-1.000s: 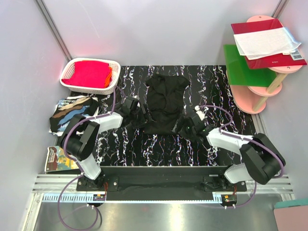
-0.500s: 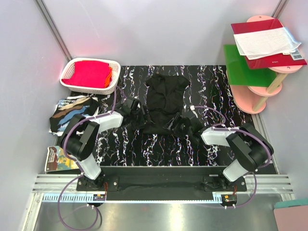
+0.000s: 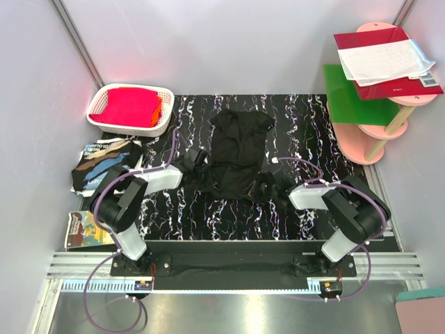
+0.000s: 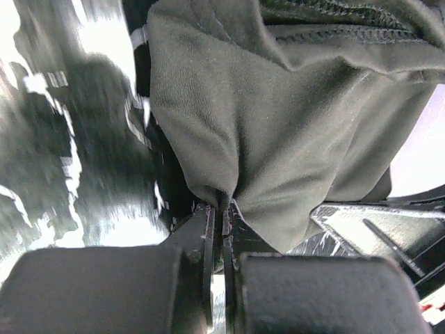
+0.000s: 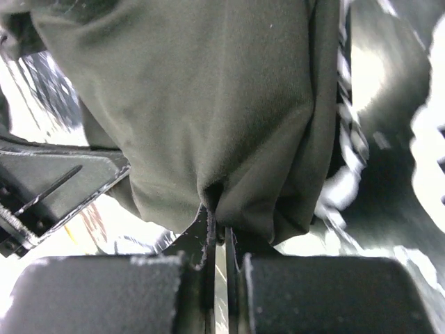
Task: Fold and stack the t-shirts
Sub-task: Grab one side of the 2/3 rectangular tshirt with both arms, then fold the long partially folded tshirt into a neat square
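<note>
1. Looking down from the top camera, I see one black t-shirt (image 3: 240, 149) lying rumpled at the centre of the frame on the black, white-veined mat (image 3: 327, 125), neck end toward the top.
2. The left gripper (image 3: 197, 161) sits at the shirt's lower left edge and the right gripper (image 3: 268, 182) at its lower right edge. Both are in contact with the cloth.
3. In my left wrist view, the left gripper (image 4: 224, 207) has its jaws pressed together on a pinch of the dark fabric. The cloth bunches up out of the pinch and fills the upper right of the frame.
4. My right wrist view shows the same: the right gripper (image 5: 217, 212) is clamped on a fold of the shirt, and the fabric spreads across the upper half of the frame.
5. A second t-shirt (image 3: 103, 161), its blue, tan and white print showing, lies folded at the middle left of the top view, beside the mat's left edge.
6. Just above it stands a white basket (image 3: 132, 87) holding red cloth (image 3: 132, 106).
7. At the upper right, a pink tiered stand (image 3: 379, 149) carries a green board (image 3: 351, 104), a red board (image 3: 389, 89) and white paper (image 3: 382, 61).
</note>
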